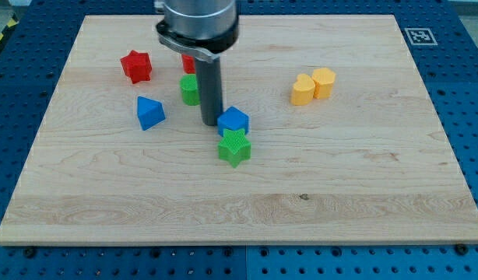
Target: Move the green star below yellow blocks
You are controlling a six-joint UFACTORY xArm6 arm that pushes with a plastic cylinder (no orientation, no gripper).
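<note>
The green star (234, 147) lies near the board's middle, touching a blue block (233, 120) just above it. My tip (210, 122) rests on the board just left of that blue block and up-left of the green star. Two yellow blocks sit side by side at the view's right: a yellow heart (303, 90) and a yellow block (324, 82). The star is left of and lower than them.
A red star (136, 66) sits at the upper left. A blue block (149, 112) lies left of my rod. A green block (190, 89) and a red block (188, 64) are partly hidden behind the rod. The wooden board (239, 210) has blue perforated table around it.
</note>
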